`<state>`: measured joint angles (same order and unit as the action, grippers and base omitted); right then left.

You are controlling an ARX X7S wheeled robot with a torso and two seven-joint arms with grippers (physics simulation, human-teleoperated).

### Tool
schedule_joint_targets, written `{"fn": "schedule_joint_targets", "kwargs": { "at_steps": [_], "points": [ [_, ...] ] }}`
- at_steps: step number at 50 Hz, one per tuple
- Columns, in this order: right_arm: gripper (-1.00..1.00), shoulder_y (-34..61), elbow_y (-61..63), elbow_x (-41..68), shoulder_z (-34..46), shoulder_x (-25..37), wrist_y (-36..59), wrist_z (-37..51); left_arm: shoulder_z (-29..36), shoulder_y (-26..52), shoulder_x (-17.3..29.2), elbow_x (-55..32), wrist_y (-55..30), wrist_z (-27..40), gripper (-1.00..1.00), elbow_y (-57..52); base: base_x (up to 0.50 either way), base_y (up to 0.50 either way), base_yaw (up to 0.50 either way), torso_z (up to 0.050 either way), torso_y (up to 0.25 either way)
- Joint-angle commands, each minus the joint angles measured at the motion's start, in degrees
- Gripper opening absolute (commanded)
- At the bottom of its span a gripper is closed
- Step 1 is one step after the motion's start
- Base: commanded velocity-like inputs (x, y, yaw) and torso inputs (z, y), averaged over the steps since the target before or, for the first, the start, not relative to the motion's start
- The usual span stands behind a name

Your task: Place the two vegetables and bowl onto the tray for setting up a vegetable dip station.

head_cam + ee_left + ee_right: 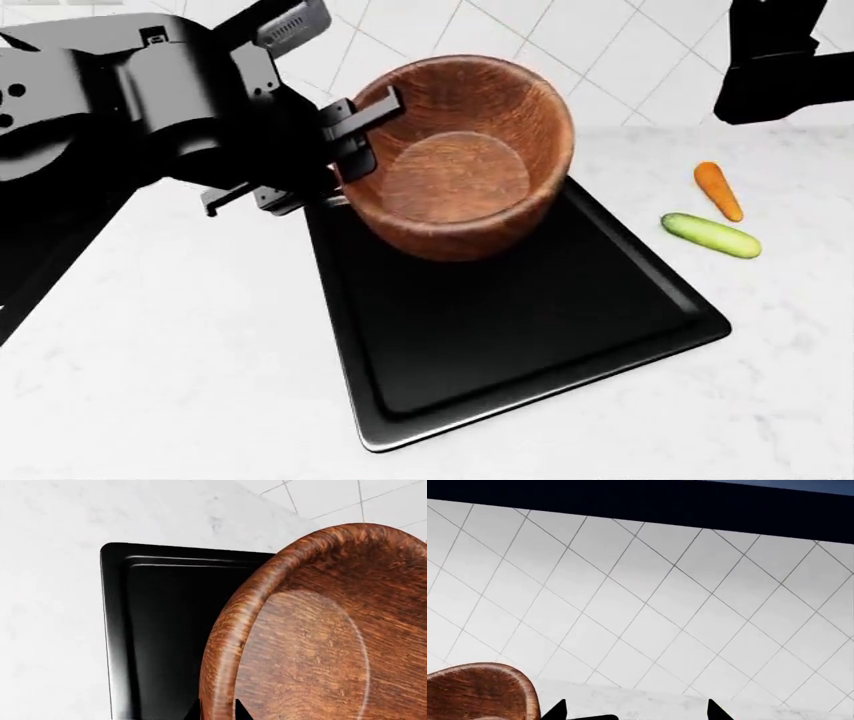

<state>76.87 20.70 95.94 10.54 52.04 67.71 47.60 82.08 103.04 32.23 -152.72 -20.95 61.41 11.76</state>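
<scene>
The reddish-brown wooden bowl [454, 160] is tilted, its opening turned towards the head camera, over the far end of the glossy black tray [534, 330]. I cannot tell whether its base touches the tray. My left gripper [354, 140] is shut on the bowl's left rim. In the left wrist view its fingertips [243, 711] straddle the rim of the bowl [320, 630], with the tray [160, 630] below. The orange carrot [718, 190] and the green cucumber [711, 235] lie on the counter to the right of the tray. My right gripper [634, 712] is open and empty, raised high, and the bowl [480, 692] shows at its side.
The tray lies on a white marble counter [160, 350] with a white tiled wall [614, 50] behind it. My right arm [774, 60] hangs at the upper right, above the vegetables. A dark band [640, 505] crosses the wall high up.
</scene>
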Motion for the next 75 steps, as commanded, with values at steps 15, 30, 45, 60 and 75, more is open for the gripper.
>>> {"fn": "schedule_joint_targets", "kwargs": {
  "at_steps": [15,30,45,60,75],
  "points": [
    [1.00,-0.2,1.0,2.9,0.7,0.0,-0.6,3.5,-0.4,-4.6,-2.6,0.8,2.9,-5.2,-1.00,8.8,0.00,0.00,0.00,0.000,0.001],
    [1.00,0.0,0.5,2.4,1.1,0.0,-0.9,3.0,-0.3,-4.4,-2.3,1.4,2.3,-4.7,-1.00,8.9,0.00,0.00,0.00,0.001,0.000],
    [1.00,-0.5,0.2,1.0,1.4,-0.2,-1.4,1.8,-0.2,0.9,-3.5,-0.5,-4.0,-1.7,-1.00,11.0,0.00,0.00,0.00,0.000,0.001],
    [1.00,-1.3,0.4,1.3,1.3,-0.1,-2.2,1.8,3.1,-1.1,-5.7,1.8,-6.2,-1.2,-1.00,16.2,0.00,0.00,0.00,0.000,0.000],
    [1.00,-2.5,0.4,0.3,1.3,-0.1,-3.0,1.0,4.2,-4.1,-8.7,2.8,-7.3,-4.1,-1.00,20.3,0.00,0.00,0.00,0.000,0.001]
  ]
}}
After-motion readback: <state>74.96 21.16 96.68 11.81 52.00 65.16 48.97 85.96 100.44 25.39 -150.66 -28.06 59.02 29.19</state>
